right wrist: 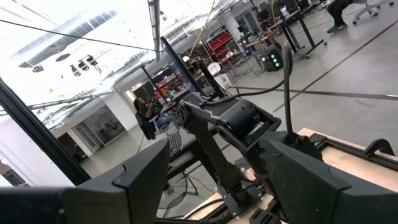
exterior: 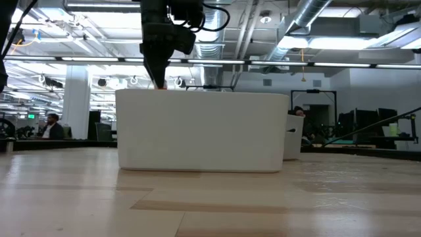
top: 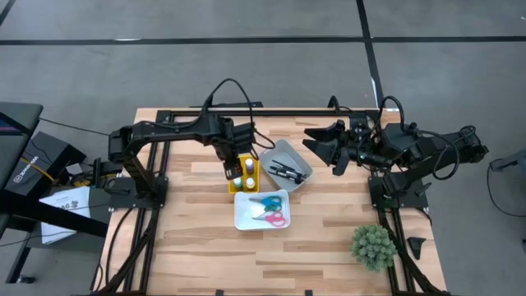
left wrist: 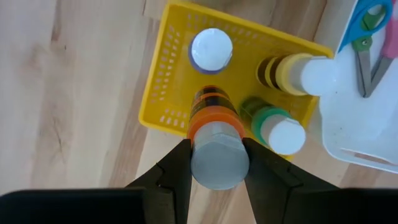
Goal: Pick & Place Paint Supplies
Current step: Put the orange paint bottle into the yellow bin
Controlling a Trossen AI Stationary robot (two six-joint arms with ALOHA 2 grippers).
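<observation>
Left gripper clamps the orange paint bottle over the yellow basket holding 3 bottles; right gripper, fingers spread, hovers beside the grey tray.

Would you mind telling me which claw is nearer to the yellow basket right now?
The left. The left claw is right over the yellow basket, shut on the orange paint bottle. The right claw hangs open beyond the grey tray, away from it.

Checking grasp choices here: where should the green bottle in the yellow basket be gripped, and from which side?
Probably at its white cap, from straight above: the green bottle stands upright in the basket, hemmed in by the yellow bottle and the orange bottle held by the left gripper.
</observation>
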